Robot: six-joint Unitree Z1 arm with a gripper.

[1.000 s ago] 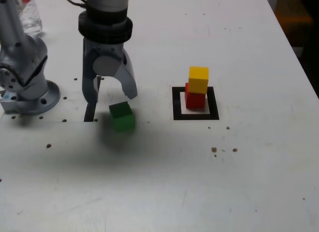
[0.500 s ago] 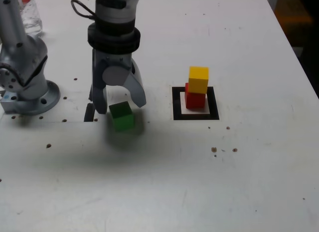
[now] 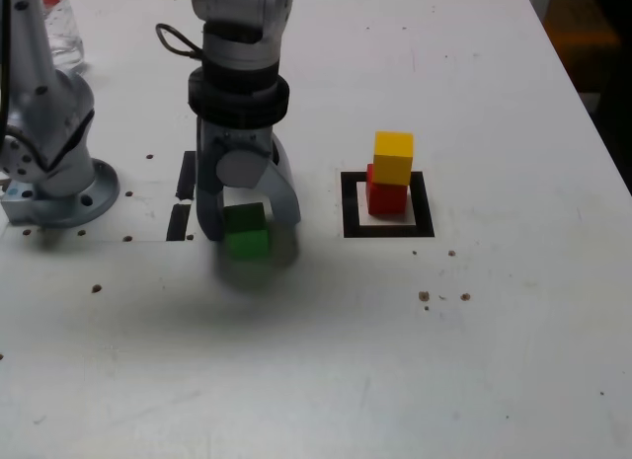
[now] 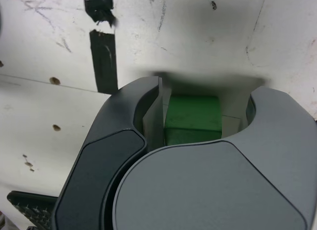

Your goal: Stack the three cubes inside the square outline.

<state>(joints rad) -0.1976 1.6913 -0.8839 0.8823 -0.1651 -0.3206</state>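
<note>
Table: pale, with everything at rest on it as before; only the arm's end and the green cube have shifted.
Arm (image 3: 240, 54): has come down and towards the exterior view's right over the last second, which puts it in place for a pick.
Gripper (image 3: 250, 225): open, its jaws now on either side of the green cube; the wrist view shows a gap to the paler jaw and the darker jaw close by, contact unclear. No grip yet.
Outline (image 3: 427, 207): well apart from the gripper, on the exterior view's right, unchanged.
Green cube (image 3: 247, 244): on the table outside the outline, turned straighter than a moment ago, probably nudged by a jaw; that should suit an even grip.
Red cube (image 3: 387, 201): unmoved inside the outline, bottom of the stack.
Yellow cube (image 3: 393, 158): unmoved on the red one, so green likely goes on top.
Next: close, then lift clear before crossing.
</note>
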